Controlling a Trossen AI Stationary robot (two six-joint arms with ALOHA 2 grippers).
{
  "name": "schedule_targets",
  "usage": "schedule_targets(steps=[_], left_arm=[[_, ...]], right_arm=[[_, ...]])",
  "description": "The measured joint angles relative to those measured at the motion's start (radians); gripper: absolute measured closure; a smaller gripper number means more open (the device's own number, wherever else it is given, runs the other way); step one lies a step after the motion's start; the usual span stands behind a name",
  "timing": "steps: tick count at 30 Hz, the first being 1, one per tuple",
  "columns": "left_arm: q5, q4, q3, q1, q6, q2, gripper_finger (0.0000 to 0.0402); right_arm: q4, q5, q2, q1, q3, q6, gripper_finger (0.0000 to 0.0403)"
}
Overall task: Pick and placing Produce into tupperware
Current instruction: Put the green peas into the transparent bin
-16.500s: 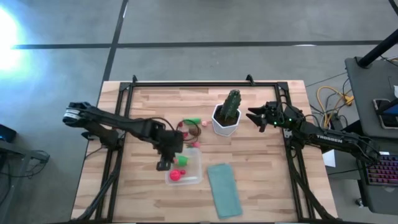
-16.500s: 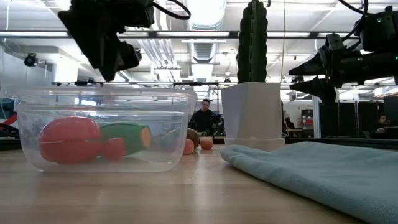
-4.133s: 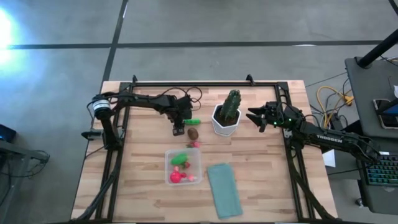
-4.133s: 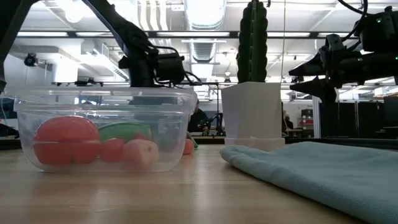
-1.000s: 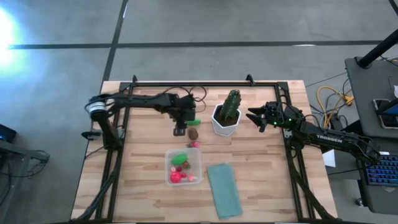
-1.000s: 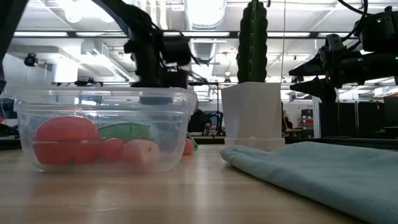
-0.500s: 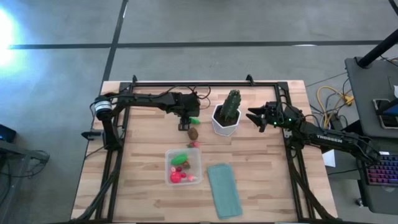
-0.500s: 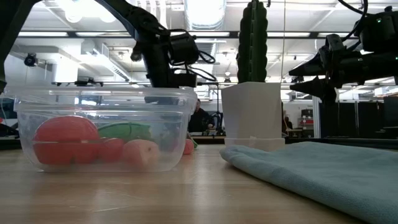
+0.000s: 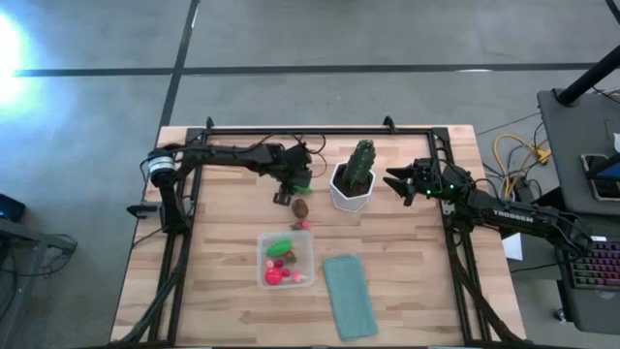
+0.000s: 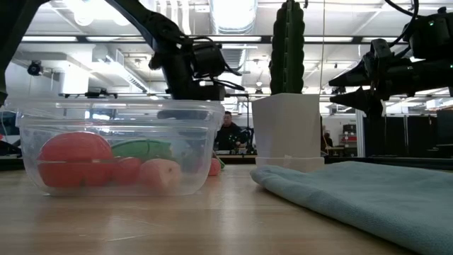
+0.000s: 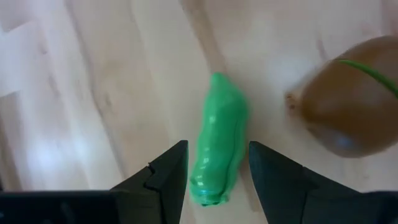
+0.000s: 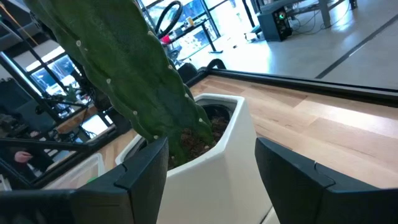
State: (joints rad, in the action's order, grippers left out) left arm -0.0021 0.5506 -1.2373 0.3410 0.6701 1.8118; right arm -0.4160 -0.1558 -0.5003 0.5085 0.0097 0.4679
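A green elongated piece (image 11: 222,118) lies on the wood between the white pot and my left arm, seen in the high view too (image 9: 303,186). My left gripper (image 11: 217,148) is open and points down over it, one finger on either side of its near end. A brown round piece (image 9: 301,206) lies just beside it, and a tiny pink piece (image 9: 303,225) lies nearer the container. The clear tupperware (image 9: 308,242) holds red, green and pink pieces (image 10: 78,157). My right gripper (image 9: 399,181) hangs open, right of the cactus pot.
A tall green cactus in a white pot (image 9: 353,180) stands right of the loose pieces, close to both grippers. A flat teal sheet (image 9: 349,296) lies right of the tupperware by the near edge. Black cables trail around my left arm (image 9: 242,155).
My left gripper has moved a little toward the table's right, toward the green piece, and has turned about its wrist. The tupperware lies where it was, but now holds more pieces.
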Motion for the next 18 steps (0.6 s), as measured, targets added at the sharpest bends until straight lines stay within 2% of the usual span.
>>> schedule_targets(steps=[18], left_arm=[[-0.006,-0.02,-0.011,0.013,-0.007,0.099,0.0247]], right_arm=[[0.0,0.0,0.0,0.0,0.0,0.0,0.017]])
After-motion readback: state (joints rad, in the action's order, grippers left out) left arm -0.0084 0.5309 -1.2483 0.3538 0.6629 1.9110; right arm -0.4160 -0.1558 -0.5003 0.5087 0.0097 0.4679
